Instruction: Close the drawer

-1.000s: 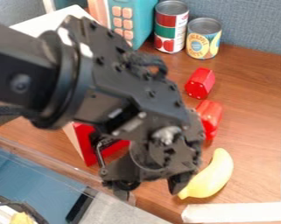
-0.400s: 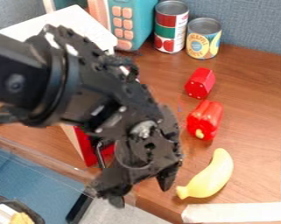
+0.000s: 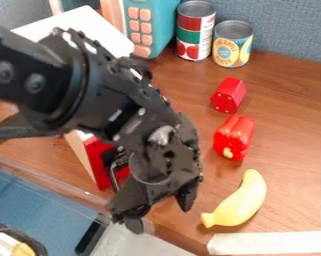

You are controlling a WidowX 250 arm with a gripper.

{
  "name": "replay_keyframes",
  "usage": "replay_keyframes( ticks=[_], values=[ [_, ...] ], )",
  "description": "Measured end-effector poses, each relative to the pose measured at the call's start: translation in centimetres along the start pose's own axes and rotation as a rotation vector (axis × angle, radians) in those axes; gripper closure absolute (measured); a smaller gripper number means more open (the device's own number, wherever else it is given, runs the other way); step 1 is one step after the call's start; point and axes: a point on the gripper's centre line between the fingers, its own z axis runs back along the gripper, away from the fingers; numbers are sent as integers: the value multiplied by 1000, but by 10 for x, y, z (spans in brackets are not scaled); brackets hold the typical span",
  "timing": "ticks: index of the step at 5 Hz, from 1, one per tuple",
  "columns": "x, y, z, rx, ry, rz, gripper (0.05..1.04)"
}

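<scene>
The drawer (image 3: 98, 159) shows a red front with a metal handle (image 3: 114, 175), at the left near the table's front edge. Most of the drawer and its white-topped cabinet (image 3: 82, 29) is behind the arm, so how far out it stands I cannot tell. My gripper (image 3: 158, 212) hangs just right of and below the handle, over the table edge. Its two fingertips stand apart with nothing between them.
A yellow banana (image 3: 239, 201) lies right of the gripper. Behind it are a red pepper (image 3: 234, 137) and a red block (image 3: 228, 95). Two cans (image 3: 195, 31) and a teal toy (image 3: 149, 20) stand at the back. White tape (image 3: 269, 243) runs at the front right.
My gripper has moved left, away from the banana, uncovering the pepper. Since the middle frame it has shifted only slightly, and more of the red drawer front shows.
</scene>
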Motion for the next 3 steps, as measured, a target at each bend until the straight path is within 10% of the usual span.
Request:
replay_keyframes(
  ticks=[3],
  values=[
    [42,-1,-5,37,-38,53,83]
  ],
)
